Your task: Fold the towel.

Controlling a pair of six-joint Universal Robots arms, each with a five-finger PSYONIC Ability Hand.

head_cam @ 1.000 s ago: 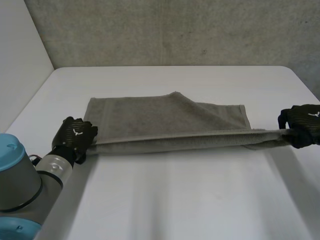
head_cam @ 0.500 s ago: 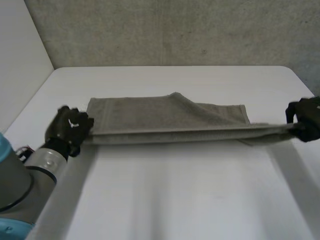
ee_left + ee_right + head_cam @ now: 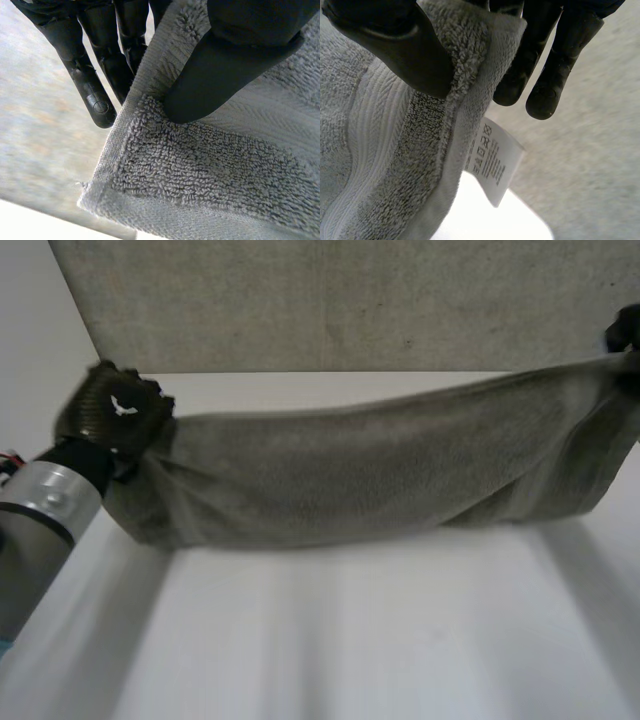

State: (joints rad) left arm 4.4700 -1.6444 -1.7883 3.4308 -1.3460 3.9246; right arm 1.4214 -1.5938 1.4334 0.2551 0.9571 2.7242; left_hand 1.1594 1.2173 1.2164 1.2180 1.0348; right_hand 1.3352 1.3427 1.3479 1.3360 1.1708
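A grey terry towel (image 3: 370, 470) hangs stretched in the air between my two hands, its lower part sagging toward the white table (image 3: 330, 640). My left hand (image 3: 112, 410) holds the towel's left corner, thumb (image 3: 225, 70) pressing the cloth (image 3: 210, 170) against the fingers (image 3: 95, 95) behind it. My right hand (image 3: 626, 335) holds the right corner at the head view's edge, thumb (image 3: 400, 45) pinching the towel (image 3: 395, 150) against the fingers (image 3: 560, 65). A white care label (image 3: 492, 160) hangs from that corner's hem.
A grey wall (image 3: 350, 300) stands behind the table's far edge. A white side wall (image 3: 30, 340) rises at the left.
Both hands have risen, lifting the towel off the table. The cloth, which lay partly on the table, now hangs spread between them.
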